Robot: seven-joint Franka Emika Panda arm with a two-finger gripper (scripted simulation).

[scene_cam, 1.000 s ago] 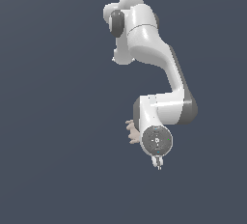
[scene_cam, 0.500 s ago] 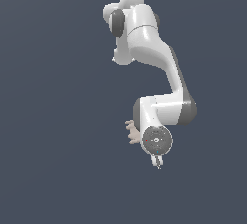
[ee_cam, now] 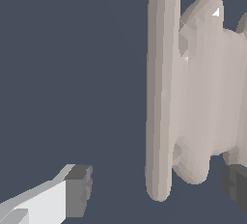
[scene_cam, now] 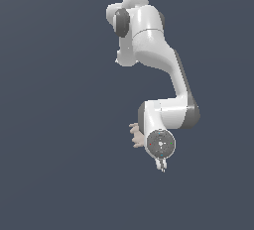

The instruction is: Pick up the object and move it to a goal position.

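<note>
The object [scene_cam: 135, 135] is a pale beige-pink ribbed piece like stacked discs. In the exterior view it shows just to the left of the white hand, partly hidden behind it. My gripper [scene_cam: 161, 166] points down below the round wrist flange. In the wrist view the object [ee_cam: 193, 92] fills much of the picture, its ribs running upright. My gripper [ee_cam: 157, 187] is open. One grey fingertip [ee_cam: 77, 189] stands well clear of the object, and the other fingertip [ee_cam: 236, 184] sits close by its lower end. The nearest disc lies between the two fingers.
The white arm [scene_cam: 163, 65] bends from its base at the upper middle of the exterior view down to the hand. All around is a plain dark blue-grey ground with no other objects in view.
Hardly anything differs; the arm and hand hold nearly the same pose beside the object.
</note>
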